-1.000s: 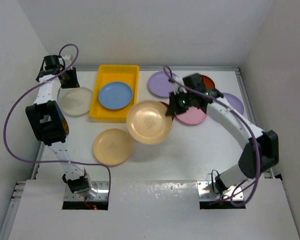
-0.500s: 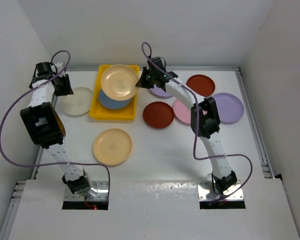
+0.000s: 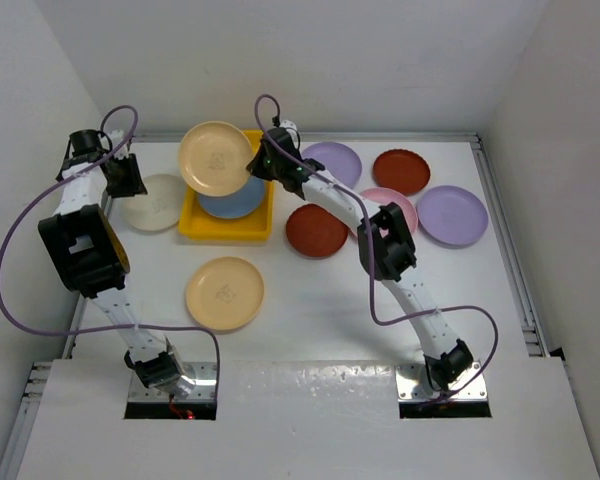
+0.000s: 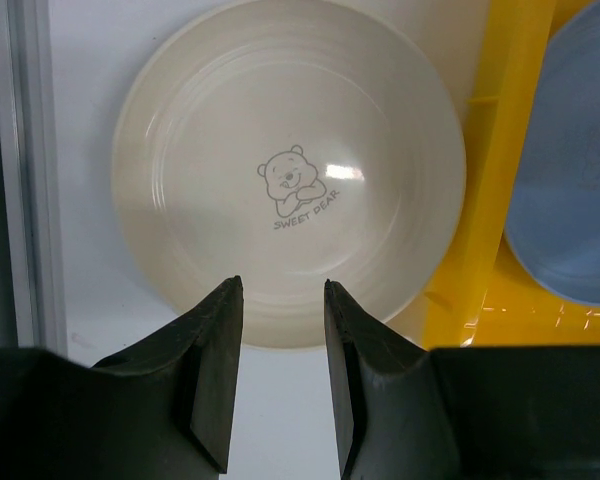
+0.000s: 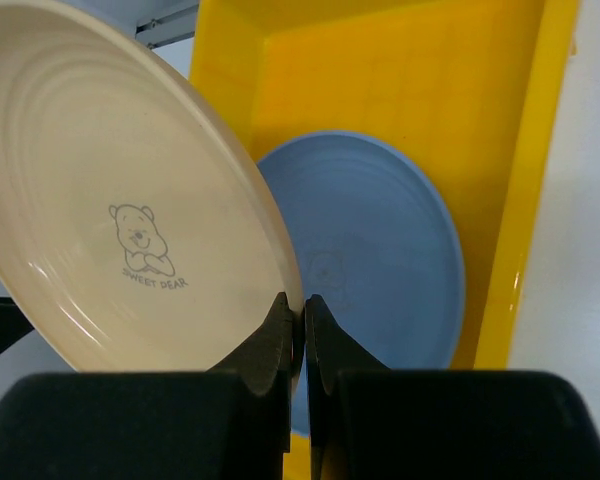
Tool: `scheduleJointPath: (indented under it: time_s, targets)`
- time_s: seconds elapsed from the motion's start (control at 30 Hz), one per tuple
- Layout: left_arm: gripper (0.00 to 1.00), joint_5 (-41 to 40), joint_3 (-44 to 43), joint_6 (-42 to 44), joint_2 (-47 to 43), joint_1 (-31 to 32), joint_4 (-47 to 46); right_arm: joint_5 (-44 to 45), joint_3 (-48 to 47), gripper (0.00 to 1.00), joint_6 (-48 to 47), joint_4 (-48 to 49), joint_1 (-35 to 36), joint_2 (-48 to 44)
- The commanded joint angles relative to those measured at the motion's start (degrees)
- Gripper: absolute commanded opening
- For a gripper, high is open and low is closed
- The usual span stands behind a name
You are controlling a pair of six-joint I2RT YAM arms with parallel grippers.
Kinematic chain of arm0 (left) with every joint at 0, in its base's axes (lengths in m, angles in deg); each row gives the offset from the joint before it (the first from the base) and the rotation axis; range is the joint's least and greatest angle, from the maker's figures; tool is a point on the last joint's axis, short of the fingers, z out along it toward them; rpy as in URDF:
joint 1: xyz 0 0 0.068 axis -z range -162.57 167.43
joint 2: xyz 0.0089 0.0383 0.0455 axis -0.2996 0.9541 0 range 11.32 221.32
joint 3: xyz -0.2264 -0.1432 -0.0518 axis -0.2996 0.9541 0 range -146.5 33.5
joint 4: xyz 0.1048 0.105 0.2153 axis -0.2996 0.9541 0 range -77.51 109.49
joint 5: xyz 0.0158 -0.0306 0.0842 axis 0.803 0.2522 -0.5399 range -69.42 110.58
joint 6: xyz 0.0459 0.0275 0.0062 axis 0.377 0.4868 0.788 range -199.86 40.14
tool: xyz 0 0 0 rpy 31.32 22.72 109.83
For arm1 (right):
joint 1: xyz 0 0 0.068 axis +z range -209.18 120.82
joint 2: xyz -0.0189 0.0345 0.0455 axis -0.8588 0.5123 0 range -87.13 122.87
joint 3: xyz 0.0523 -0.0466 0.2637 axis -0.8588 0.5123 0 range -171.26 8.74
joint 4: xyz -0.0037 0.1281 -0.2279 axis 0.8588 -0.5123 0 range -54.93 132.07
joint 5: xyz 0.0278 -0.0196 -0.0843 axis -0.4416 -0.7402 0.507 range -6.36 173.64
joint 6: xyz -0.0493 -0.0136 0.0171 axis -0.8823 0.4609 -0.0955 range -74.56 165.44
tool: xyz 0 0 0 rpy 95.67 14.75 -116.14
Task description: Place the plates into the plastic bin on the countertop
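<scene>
Currently we are watching the right pincer (image 5: 297, 305) pinching the rim of a tan-yellow round plastic plate (image 5: 130, 230), its jaws pressing together on the plate's edge. We are seeing that plate hanging tilted in the air over the far-left part of the bright yellow rectangular plastic bin (image 3: 220, 232), its bear print facing up. Inside the bin a blue round plastic plate (image 5: 380, 260) is lying flat, partly hidden beneath the held one in the overhead view. The left pincer (image 4: 280, 290) is hovering above a cream round plastic plate (image 4: 290, 170), its jaws standing partly apart with nothing between them. This cream plate is resting on the white bench (image 3: 310, 300) just beside the bin's left wall. A second tan-yellow plate (image 3: 225, 293) is lying on the bench on the near side of the bin, apart from it. To the right of the bin we are finding five more plates lying on the bench: a dark red-brown round plate (image 3: 317, 230) nearest the bin, a lilac round plate (image 3: 332, 160) behind it, a pink round plate (image 3: 392, 198) partly covered by the right arm (image 3: 325, 195), a dark red-brown plate with a fluted rim (image 3: 401, 171), and a second lilac plate (image 3: 451, 214) farthest right.
</scene>
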Motion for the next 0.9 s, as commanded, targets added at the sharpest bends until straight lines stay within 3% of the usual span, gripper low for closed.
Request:
scheduleJointPath:
  time_s: [0.0, 0.5, 0.57, 0.67, 0.87]
  targets:
    - [0.41, 1.2, 0.7, -0.2, -3.6, -0.3, -0.7, 3.5, -2.4, 0.00, 1.5, 3.4, 0.4, 1.8]
    - [0.42, 1.2, 3.9, 1.9, -5.7, -0.3, -0.7, 5.4, -0.7, 0.00, -3.4, 0.3, 1.4, 3.6]
    - [0.42, 1.2, 3.9, 1.9, -5.7, -0.3, -0.7, 5.5, 0.2, 0.05, -4.7, 0.6, 1.7, 3.2]
    - [0.42, 1.2, 3.9, 1.9, -5.7, -0.3, -0.7, 6.1, 0.3, 0.24, -6.6, 0.7, 1.9, 3.2]
    - [0.53, 0.1, 3.9, 2.5, -5.7, -0.3, -0.7, 5.9, 0.8, 0.30, -8.4, 2.5, 2.1, 1.5]
